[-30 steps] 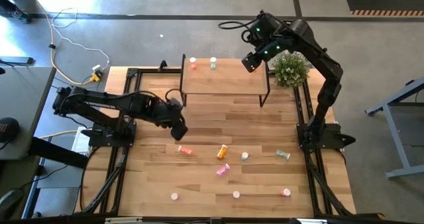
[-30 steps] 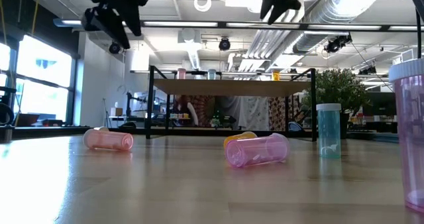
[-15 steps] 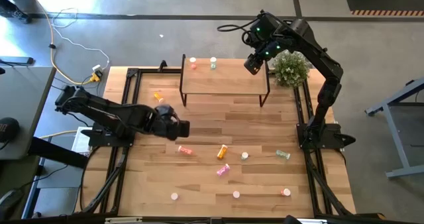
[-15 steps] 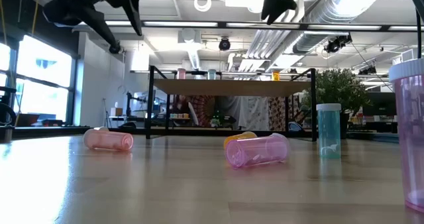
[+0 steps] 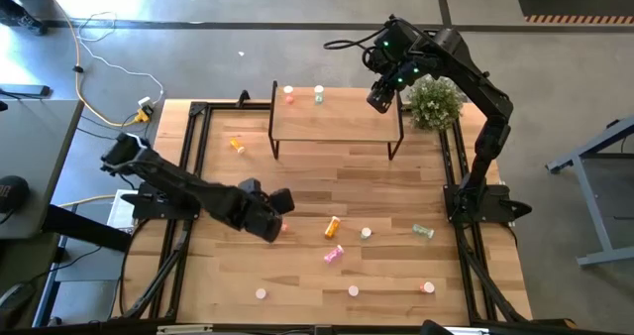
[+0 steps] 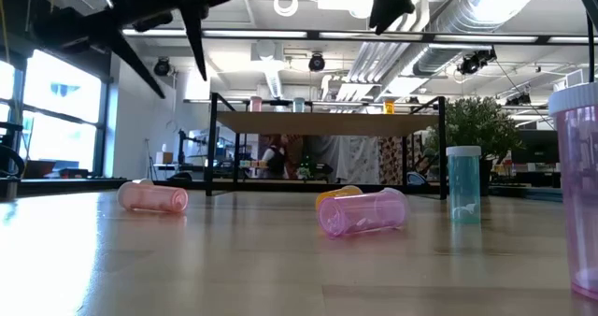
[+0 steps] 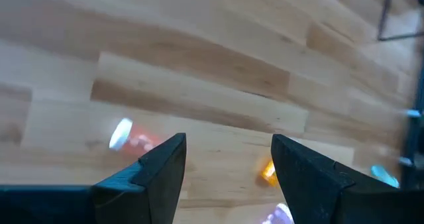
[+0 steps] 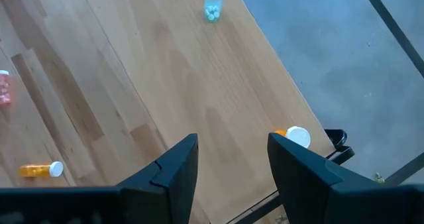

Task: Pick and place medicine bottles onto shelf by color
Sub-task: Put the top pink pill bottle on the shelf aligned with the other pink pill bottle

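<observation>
- Left tool [image 5: 280, 204]: fingers spread apart, holding nothing, above the surface [image 5: 297, 276] just over a pink bottle [image 7: 132, 138] lying on its side.
- Right tool [image 5: 378, 99]: fingers apart, empty, over the right end of the shelf [image 5: 337, 122].
- Shelf carries upright bottles: red [image 5: 289, 97], green [image 5: 319, 95].
- Other bottles lie scattered across the surface.

No text, label or number is legible anywhere.

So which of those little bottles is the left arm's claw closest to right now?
The pink bottle lying on its side, just beside the left gripper, whose jaws are open. The orange bottle and other loose ones lie farther off.
</observation>
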